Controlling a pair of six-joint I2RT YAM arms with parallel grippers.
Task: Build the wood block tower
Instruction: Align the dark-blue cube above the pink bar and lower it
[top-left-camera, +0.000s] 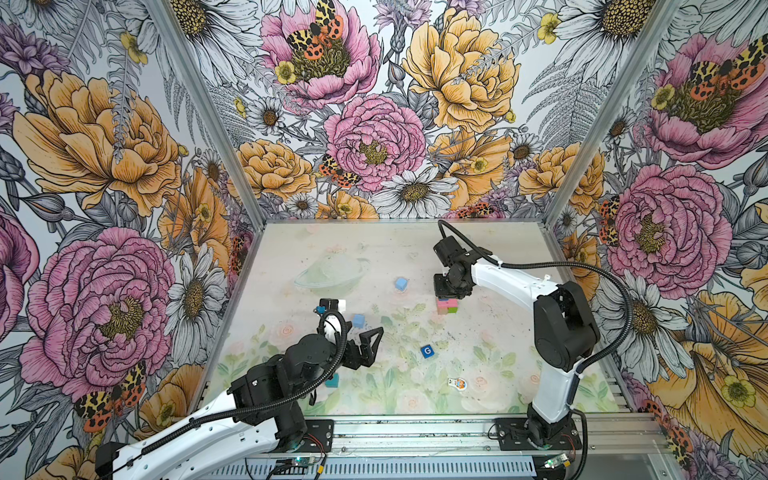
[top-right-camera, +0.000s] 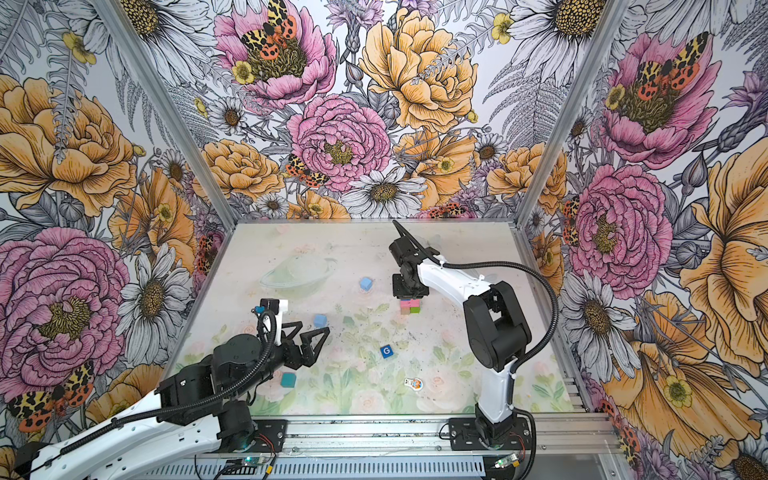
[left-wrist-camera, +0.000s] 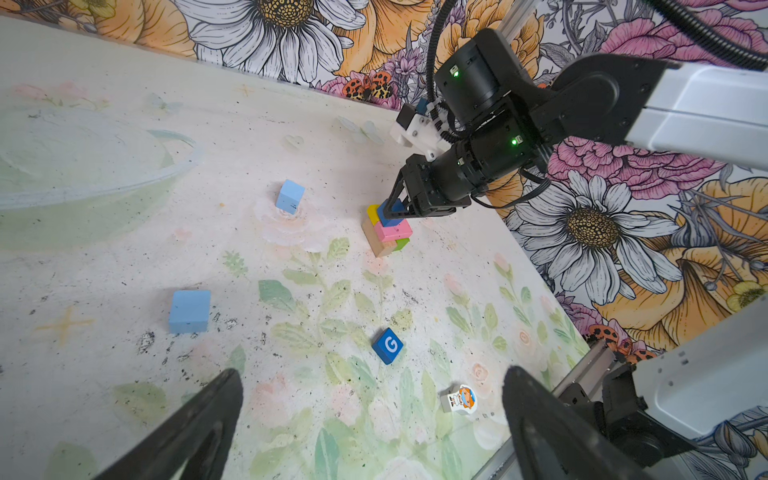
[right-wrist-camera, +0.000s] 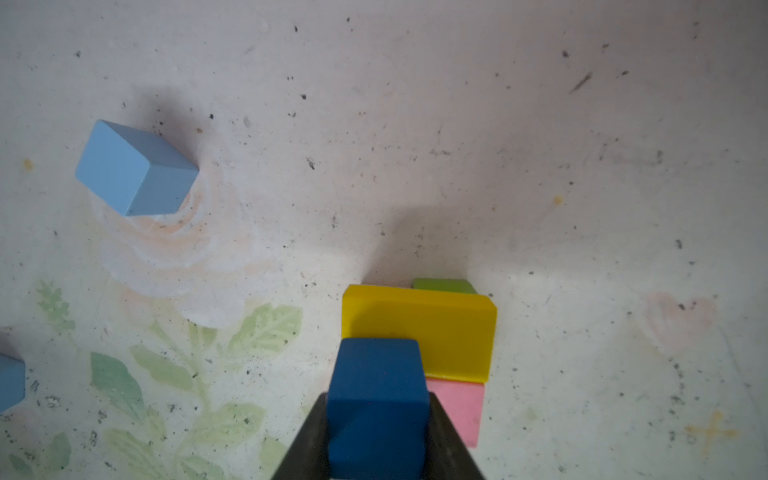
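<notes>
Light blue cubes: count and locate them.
2. The far light blue cube lies left of the tower; the near light blue cube, further left and frontward. Others may be hidden.

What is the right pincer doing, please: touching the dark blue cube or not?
Touching. The right wrist view shows the right pincer clamped against both sides of the dark blue cube.

The tower (top-left-camera: 449, 306) stands right of centre, the right gripper (left-wrist-camera: 392, 212) holding a cube (right-wrist-camera: 378, 399) on its top. One loose cube (top-left-camera: 401, 284) sits behind-left of it, a second cube (top-left-camera: 358, 320) farther left and nearer; the G cube (top-left-camera: 427, 351) lies before the tower, the cartoon figure piece (top-left-camera: 457, 383) nearer still.
</notes>
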